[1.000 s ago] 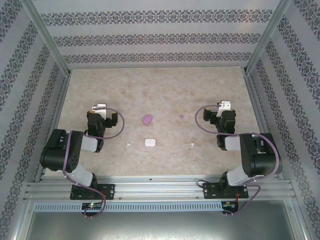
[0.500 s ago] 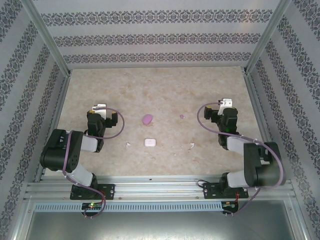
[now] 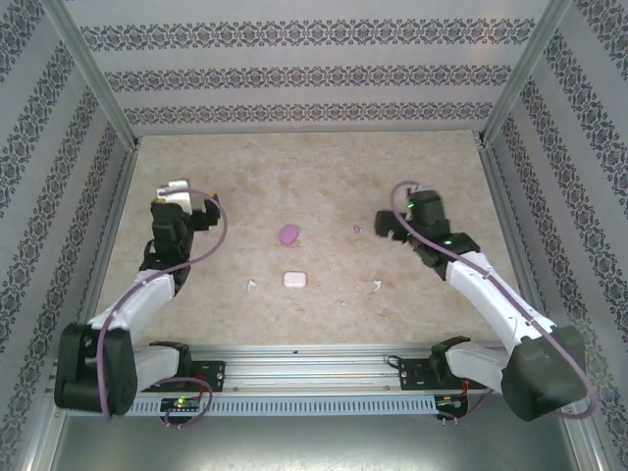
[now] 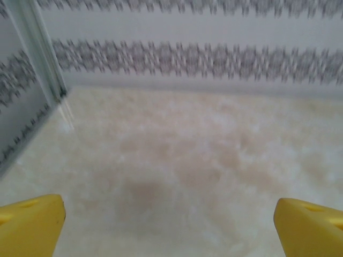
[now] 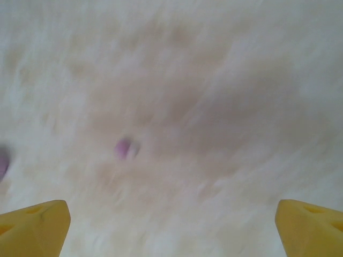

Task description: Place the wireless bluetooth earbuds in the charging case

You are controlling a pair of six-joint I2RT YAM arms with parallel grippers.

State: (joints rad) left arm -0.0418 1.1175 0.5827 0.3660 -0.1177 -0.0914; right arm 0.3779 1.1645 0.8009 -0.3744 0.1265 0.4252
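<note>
Both arms have unfolded from their tucked poses. The left arm (image 3: 137,299) has carried its jaws a little toward the left wall, and the right arm (image 3: 486,289) has reached in toward the middle of the table (image 3: 314,167).

From where I stand the left jaws are spread wide and gripping nothing. 1 yellow fingertip (image 4: 29,225) sits in each lower corner of the left wrist view, with bare table and the patterned far wall ahead of them.

The right jaws are spread just as wide and also hold nothing, their fingertips (image 5: 32,227) far apart in the right wrist view. A small purple bit (image 3: 357,229) lies just ahead of the right jaws, blurred and a little left of their centre line. The purple case (image 3: 288,235) sits to the left of that bit, between the 2 sets of jaws.

The 2 earbuds rest on the table, well clear of any grip. 1 earbud (image 3: 252,286) lies to the right of the left jaws and nearer the bases. The other earbud (image 3: 376,287) lies behind the right jaws, toward the bases.

The white case (image 3: 293,280) lies between the 2 earbuds, apart from both. I cannot tell whether its lid is up.
</note>
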